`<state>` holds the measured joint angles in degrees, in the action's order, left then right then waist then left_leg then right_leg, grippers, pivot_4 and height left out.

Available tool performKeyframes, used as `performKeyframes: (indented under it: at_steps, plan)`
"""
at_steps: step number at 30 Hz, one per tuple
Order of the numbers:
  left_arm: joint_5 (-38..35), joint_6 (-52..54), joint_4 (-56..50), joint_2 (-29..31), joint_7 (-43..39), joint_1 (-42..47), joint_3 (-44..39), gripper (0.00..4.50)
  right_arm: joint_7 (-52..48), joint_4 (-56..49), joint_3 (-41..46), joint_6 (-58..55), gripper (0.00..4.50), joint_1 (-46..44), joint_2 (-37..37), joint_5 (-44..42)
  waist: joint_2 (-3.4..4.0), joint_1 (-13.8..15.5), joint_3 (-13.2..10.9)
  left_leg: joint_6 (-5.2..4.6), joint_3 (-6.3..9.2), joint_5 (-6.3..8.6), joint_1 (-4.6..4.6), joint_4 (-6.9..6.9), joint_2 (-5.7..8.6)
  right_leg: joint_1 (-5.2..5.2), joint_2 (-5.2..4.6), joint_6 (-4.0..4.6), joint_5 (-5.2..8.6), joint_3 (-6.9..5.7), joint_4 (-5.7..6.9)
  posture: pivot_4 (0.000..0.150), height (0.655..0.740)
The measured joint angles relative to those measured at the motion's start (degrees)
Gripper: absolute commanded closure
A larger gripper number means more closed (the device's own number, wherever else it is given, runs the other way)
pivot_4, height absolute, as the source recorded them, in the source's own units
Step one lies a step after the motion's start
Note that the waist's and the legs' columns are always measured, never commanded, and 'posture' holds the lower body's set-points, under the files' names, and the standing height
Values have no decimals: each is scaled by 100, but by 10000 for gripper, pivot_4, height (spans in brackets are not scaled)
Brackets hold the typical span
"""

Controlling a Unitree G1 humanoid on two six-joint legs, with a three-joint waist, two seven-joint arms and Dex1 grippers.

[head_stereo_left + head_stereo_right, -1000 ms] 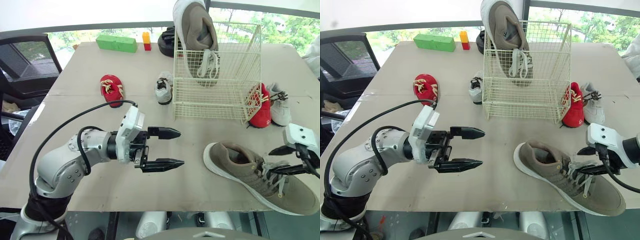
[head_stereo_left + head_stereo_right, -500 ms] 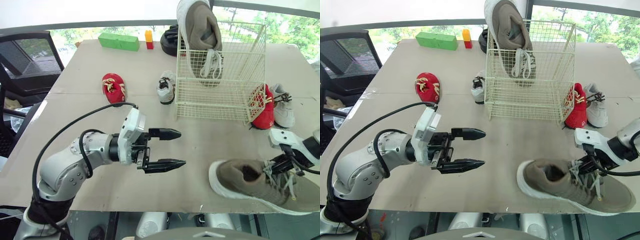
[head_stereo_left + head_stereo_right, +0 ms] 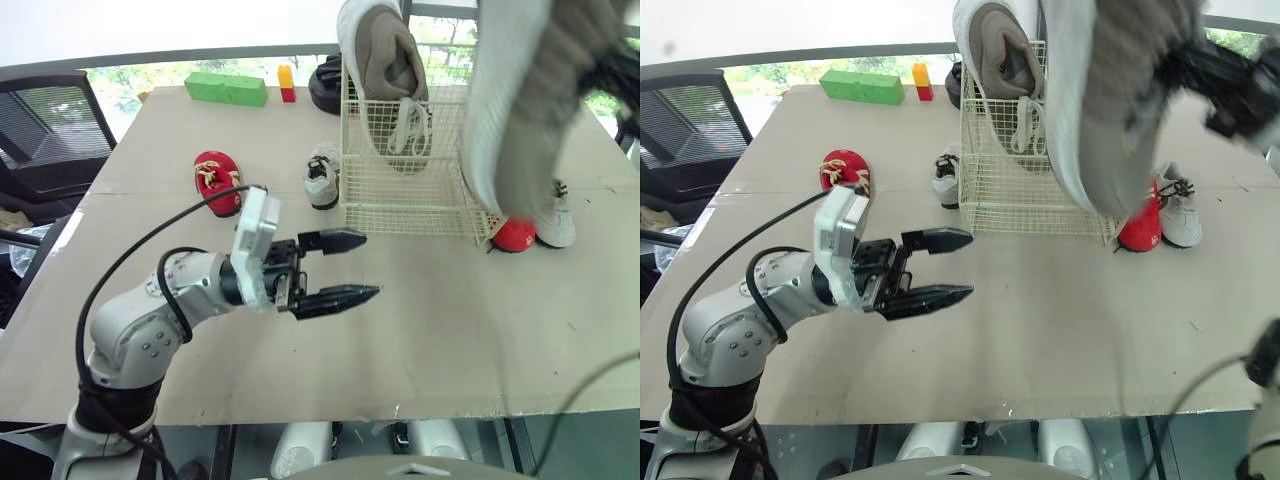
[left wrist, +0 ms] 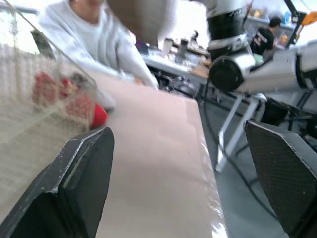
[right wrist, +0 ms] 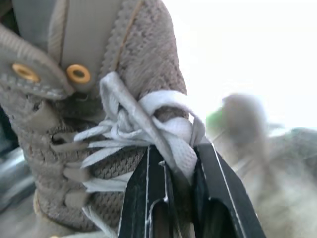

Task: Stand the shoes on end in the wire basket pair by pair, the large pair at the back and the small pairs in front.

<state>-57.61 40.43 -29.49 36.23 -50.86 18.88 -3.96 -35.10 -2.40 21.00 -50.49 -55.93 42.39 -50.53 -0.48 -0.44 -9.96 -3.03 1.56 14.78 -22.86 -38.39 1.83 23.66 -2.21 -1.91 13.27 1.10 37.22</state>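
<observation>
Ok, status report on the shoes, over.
Left hand open, empty, above the table. Right hand shut on laces of the large shoe, aloft beside the wire basket. Its mate stands inside. No obstruction seen.

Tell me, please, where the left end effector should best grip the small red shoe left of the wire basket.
Probably across the laced midfoot of the small red shoe, from above with the left end effector: it lies sole down, sides free.
</observation>
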Motion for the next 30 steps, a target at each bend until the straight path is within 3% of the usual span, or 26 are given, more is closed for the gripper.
performKeyframes:
  at_steps: [3, 4, 8, 11, 19, 24, 30]
  plan:
    - [56, -104, 187, -162, 126, 138, -40, 0, 882, 1371, -585, 1509, 44671, -734, -842, 1390, -2, 17, -1, 19, -4, -10, -20, 3, 1, 24, -1, -3, -1, 0, 1, 1500, 7400]
    - [124, -150, 212, -203, 154, 184, -39, 0, 1150, 1981, -654, 2092, 44671, -1028, -1137, 1764, -1, 12, 0, 20, -6, -11, -78, 6, 3, 88, -1, -10, -5, 1, 6, 1500, 7400]
    - [250, -247, 332, -314, 357, 233, -65, 0, 1551, 3488, -718, 3620, 44671, -1638, -1574, 2535, -2, 4, 0, 31, -4, -18, -188, 2, 8, 210, -7, -35, -20, -6, 64, 1500, 7400]
    - [330, -307, 298, -340, 572, 225, -185, 0, 1524, 4522, -635, 4414, 44671, -2080, -1849, 2659, 0, -63, -2, 36, -6, -21, -192, 12, 2, 218, -5, -34, -20, -12, 59, 1500, 7400]
    - [417, -504, 107, -422, 979, -1, -474, 0, 1477, 5248, -559, 5562, 44671, -2240, -1741, 3152, 2, -39, -2, 47, -11, -30, -162, -7, 2, 195, -4, -30, -21, -3, 68, 1500, 7400]
    - [569, -776, 109, -653, 1256, 14, -578, 0, 1263, 5275, -895, 6241, 44671, -1440, -1817, 3636, -1, -36, 1, 47, -12, -30, -84, 0, -1, 123, -2, -28, -21, 0, 65, 1500, 7400]
    - [582, -940, 161, -737, 1344, 38, -683, 0, 1171, 5197, -732, 6095, 44671, -695, -2026, 3434, -26, 18, 17, 46, -2, -29, -79, -12, 5, 105, -7, -28, -21, -6, 62, 1500, 7400]
